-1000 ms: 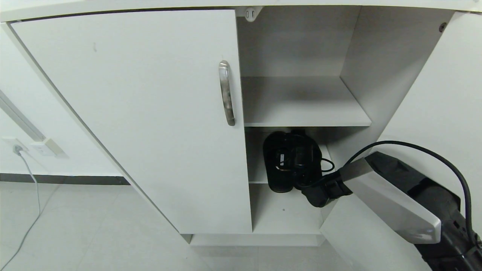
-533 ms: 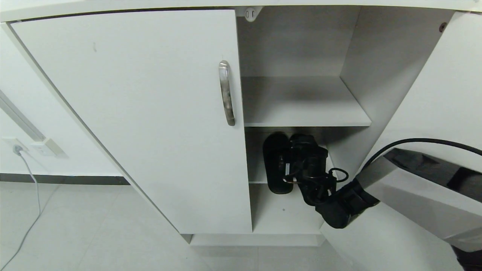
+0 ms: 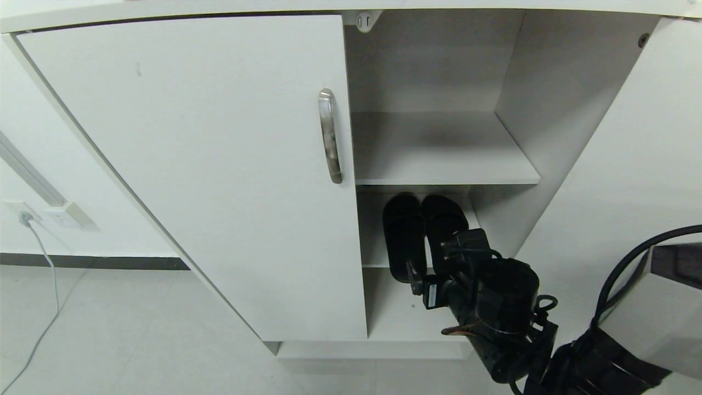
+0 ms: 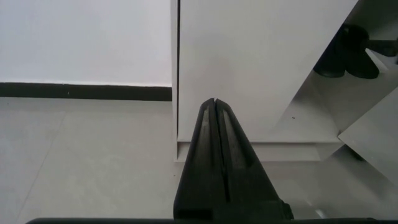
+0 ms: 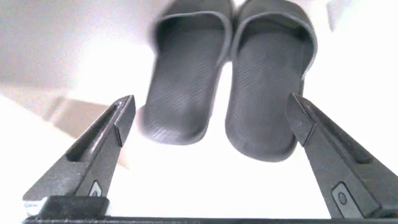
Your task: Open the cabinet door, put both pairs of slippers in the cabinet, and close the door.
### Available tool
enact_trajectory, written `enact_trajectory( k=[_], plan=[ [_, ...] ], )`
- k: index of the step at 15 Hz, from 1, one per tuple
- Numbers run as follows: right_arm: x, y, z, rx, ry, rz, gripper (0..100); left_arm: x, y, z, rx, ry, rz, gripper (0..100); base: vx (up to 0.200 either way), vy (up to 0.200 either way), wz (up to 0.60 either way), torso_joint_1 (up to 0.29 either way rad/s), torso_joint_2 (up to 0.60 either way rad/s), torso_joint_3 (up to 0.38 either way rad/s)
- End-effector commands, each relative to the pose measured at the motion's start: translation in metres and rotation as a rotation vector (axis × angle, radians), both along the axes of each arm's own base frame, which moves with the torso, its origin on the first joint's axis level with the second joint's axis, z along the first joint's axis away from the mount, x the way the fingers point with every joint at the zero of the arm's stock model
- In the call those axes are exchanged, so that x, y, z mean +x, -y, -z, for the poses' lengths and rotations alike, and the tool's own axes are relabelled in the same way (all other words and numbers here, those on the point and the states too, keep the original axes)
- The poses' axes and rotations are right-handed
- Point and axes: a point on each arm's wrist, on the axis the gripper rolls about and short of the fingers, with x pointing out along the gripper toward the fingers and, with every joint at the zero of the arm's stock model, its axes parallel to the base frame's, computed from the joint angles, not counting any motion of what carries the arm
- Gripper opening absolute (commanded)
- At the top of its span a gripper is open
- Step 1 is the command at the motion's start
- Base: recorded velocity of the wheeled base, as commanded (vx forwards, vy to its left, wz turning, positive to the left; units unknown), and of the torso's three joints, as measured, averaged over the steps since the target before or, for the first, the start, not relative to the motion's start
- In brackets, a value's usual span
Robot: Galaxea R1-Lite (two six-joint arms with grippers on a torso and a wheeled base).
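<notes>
Hanging wide and empty at the lower right of the head view, the right claw sits just before the slippers — one black pair, side by side in the cabinet's lower compartment. First pair looks placed — next, probably fetching the second pair, then closing the door.

We are seeing a pair of black slippers lying side by side, toes inward, on the white cabinet's middle shelf, heels at its front edge. The right door is standing open.
</notes>
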Motion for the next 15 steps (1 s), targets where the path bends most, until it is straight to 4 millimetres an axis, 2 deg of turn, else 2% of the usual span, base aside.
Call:
enact_trajectory(
  k=[1,8,14,15],
  plan=[
    [-0.0159,-0.0002,-0.0073,0.006,0.006,-0.036,100,0.0001,0.0,0.0,0.0,-0.001,0.001,0,0.0,0.0,0.0,0.0,0.0,0.0],
    [-0.013,-0.0036,0.0019,-0.007,-0.008,-0.038,100,0.0001,0.0,0.0,0.0,-0.001,-0.001,0,0.0,0.0,0.0,0.0,0.0,0.0],
    [-0.013,-0.0036,0.0019,-0.007,-0.008,-0.038,100,0.0001,0.0,0.0,0.001,-0.001,-0.001,0,-0.2,0.0,0.0,-0.002,0.01,0.001],
    [-0.013,-0.0036,0.0018,-0.006,-0.007,-0.038,100,0.0,0.0,0.0,0.001,0.0,0.001,0,0.0,0.0,0.0,0.0,0.0,0.0]
  ],
)
